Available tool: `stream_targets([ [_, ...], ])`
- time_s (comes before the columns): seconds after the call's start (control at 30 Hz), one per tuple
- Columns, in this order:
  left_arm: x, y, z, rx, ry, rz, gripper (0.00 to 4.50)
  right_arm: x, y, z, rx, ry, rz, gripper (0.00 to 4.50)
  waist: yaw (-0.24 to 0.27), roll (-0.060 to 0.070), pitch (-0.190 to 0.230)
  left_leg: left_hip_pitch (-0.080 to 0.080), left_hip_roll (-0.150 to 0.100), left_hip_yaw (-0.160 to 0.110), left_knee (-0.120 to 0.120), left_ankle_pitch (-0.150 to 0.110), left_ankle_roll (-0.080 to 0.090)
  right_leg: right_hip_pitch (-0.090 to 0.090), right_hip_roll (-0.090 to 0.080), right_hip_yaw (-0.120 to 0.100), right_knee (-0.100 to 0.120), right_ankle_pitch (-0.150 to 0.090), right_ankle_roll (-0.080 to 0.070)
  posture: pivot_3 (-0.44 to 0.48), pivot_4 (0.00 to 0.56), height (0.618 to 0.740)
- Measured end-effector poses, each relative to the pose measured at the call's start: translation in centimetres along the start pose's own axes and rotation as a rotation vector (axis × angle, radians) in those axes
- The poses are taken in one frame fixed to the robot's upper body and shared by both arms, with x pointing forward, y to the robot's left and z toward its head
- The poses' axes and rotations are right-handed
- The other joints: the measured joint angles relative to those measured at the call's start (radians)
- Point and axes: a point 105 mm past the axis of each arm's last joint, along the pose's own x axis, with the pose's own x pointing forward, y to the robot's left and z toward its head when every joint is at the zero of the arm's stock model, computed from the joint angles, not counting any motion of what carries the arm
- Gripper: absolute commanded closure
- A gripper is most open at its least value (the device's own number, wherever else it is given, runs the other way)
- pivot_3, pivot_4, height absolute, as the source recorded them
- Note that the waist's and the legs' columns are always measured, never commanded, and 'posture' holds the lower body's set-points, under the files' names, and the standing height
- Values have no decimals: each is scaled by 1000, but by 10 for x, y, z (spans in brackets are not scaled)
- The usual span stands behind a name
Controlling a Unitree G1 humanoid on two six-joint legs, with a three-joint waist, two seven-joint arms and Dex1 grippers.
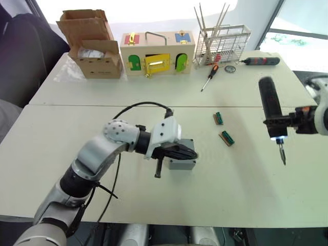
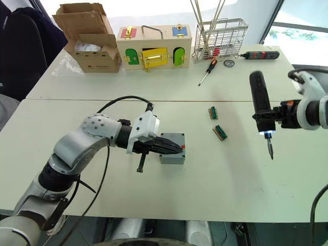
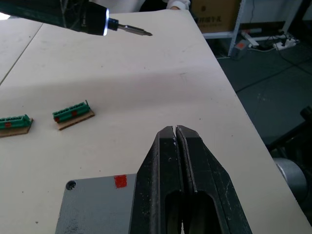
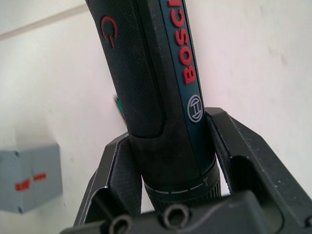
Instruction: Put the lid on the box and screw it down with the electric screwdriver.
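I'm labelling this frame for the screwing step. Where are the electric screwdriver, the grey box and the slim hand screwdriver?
electric screwdriver [image 1: 270, 105]: left eye view, on its dark barrel.
box [image 2: 173, 155]: right eye view, on its front wall.
hand screwdriver [image 1: 211, 74]: left eye view, on its red-and-black handle.

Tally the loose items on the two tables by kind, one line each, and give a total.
Powered drivers: 1, the electric screwdriver held in the right gripper
Hand tools: 2, red-and-black screwdriver, black tool with red bands
Green connector blocks: 2
Grey box, lid on, under the shut left gripper: 1
Cardboard carton: 1
Wooden box: 1
Wire rack: 1
Total: 9
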Motion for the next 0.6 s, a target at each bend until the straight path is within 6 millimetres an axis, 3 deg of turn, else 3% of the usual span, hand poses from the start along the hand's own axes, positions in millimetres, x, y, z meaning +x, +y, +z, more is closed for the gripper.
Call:
stream_targets([
  [0.2, 11, -6, -9, -13, -1, 5, 4500, 28, -10, -33, 152, 211, 35, 2594, 0, 0, 1, 0, 0, 0, 1, 0, 0, 0, 0, 1, 0, 0, 0, 0, 150, 730],
  [0.6, 5, -3, -18, -77, 53, 84, 4500, 59, -32, -37, 211, 255, -55, 2594, 2, 1, 2, 0, 0, 0, 1, 1, -3, 0, 0, 0, 1, 0, 0, 0, 150, 730],
])
